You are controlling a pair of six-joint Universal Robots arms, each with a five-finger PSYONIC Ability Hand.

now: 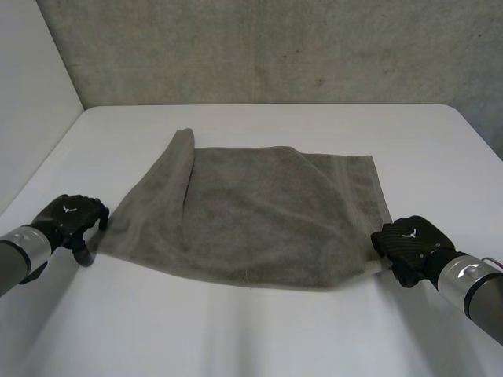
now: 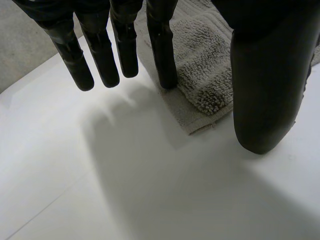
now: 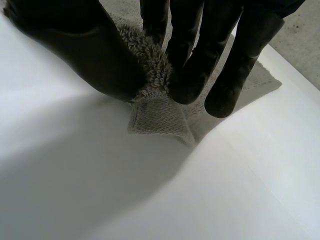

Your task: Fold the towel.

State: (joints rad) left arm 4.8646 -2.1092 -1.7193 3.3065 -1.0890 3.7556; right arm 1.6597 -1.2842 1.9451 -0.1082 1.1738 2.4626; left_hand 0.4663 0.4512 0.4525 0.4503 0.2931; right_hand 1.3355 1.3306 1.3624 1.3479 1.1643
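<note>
The head view puts each hand at a near corner of the towel (image 1: pixel 251 216). Up close, the right hand (image 3: pixel 75 45) pinches its corner between thumb and fingers; the left hand (image 2: pixel 265 75) has its fingers straight, gripping nothing.

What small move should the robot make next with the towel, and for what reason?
Probably the left hand should close thumb and fingers on the near left corner of the towel. Its fingers hang straight over that corner, gripping nothing, while the right hand pinches the near right corner.

Left robot hand (image 2: pixel 265 75) fingers straight; right robot hand (image 3: pixel 80 45) pinching
</note>
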